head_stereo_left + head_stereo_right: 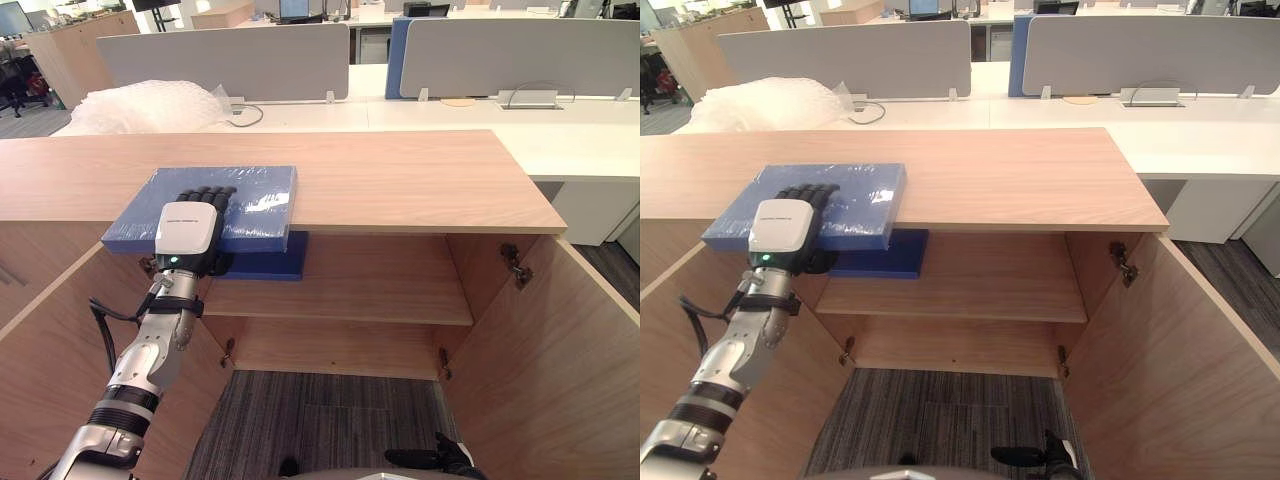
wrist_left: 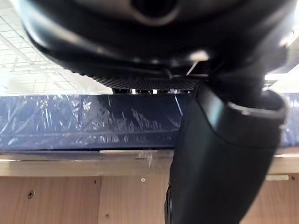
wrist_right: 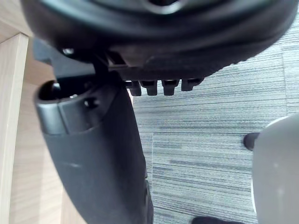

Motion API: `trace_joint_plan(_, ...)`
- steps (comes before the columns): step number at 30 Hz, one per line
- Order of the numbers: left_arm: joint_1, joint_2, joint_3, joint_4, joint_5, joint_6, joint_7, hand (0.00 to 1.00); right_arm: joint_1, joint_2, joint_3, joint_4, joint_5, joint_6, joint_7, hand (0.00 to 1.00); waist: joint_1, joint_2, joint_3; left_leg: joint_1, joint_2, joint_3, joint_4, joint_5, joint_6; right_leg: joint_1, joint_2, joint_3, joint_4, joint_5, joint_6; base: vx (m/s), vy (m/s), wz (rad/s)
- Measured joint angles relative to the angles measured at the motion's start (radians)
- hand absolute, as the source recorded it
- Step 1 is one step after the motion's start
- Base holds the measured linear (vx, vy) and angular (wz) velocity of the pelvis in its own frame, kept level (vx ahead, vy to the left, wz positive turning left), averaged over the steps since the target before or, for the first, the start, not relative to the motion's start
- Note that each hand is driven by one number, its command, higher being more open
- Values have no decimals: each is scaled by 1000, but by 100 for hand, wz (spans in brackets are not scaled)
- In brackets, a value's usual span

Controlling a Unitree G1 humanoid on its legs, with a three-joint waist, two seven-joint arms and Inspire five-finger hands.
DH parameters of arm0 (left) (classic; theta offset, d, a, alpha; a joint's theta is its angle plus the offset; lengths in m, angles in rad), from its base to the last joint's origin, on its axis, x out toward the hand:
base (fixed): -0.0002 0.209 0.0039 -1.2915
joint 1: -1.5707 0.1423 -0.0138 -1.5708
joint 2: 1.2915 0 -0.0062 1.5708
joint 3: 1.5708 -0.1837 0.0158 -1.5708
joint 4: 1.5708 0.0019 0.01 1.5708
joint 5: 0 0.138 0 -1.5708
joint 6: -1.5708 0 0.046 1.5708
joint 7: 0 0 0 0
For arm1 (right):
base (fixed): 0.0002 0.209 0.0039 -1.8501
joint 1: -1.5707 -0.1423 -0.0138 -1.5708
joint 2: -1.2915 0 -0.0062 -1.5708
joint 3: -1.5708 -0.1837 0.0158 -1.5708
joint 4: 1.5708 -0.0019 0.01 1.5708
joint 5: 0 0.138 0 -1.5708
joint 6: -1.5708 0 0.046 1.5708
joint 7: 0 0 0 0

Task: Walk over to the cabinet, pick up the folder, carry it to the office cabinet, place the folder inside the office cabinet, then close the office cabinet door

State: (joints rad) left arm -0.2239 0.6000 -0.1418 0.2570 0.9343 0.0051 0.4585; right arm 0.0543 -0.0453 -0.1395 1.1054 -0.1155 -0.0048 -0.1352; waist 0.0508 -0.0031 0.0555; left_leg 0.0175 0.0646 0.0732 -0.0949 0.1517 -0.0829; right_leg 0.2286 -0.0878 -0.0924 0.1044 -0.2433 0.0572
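A blue folder in clear wrap lies on the wooden cabinet top at the left, its near edge jutting past the front. My left hand is at that edge: the fingers lie flat over the top of the folder and the thumb hangs down in front of it. A second, darker blue folder lies on the shelf just below. My right hand hangs low over the carpet, fingers relaxed and holding nothing.
Both cabinet doors stand open, the left door beside my left arm and the right door swung out to the right. Behind the cabinet runs a white desk with grey partitions and a heap of bubble wrap.
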Motion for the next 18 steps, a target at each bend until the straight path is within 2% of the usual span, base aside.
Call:
trace_joint_plan(3, -33, 8, 8, -14, -1, -4, 41, 0, 1, 3, 0, 2, 0, 0, 0, 100, 1, -10, -10, 1, -1, 0, 0, 0, 0, 1, 0, 1, 1, 0, 0, 0, 0, 0)
trace_joint_plan(8, -16, 31, 12, -87, -1, -9, 35, 0, 1, 3, -14, 2, 0, 1, 0, 100, -1, -6, -15, 3, -1, 1, 0, 0, 0, 1, 0, 3, 2, 0, 0, 0, 0, 0)
trace_joint_plan(10, 37, 31, 26, -179, -3, -11, 34, 0, 1, 4, -33, 6, 0, 1, 0, 100, -1, -7, -16, 3, -1, 1, 0, -1, 1, 1, -1, 3, 1, 0, 0, 0, 0, 0)
trace_joint_plan(14, 182, 22, 41, -386, -26, -63, 32, 0, 2, 1, -65, 16, 0, 3, 0, 100, 1, -11, -13, 2, -2, -1, 0, -2, 3, 2, -2, 1, -1, 0, 0, 0, 0, 0)
trace_joint_plan(17, 283, -40, 53, -510, -33, -99, 28, 0, 3, -3, -79, 30, 0, 4, -1, 100, 4, -14, -14, -3, -3, -5, 0, -1, 3, 0, -1, -1, -3, 0, 0, -3, -2, 2)
trace_joint_plan(18, 334, -100, 69, -586, -52, -117, 19, 0, 2, -4, -78, 34, 0, 4, -1, 100, 4, -16, -15, -9, -3, -6, 1, 1, 4, -5, -1, -1, -3, 1, -1, -4, -3, 4)
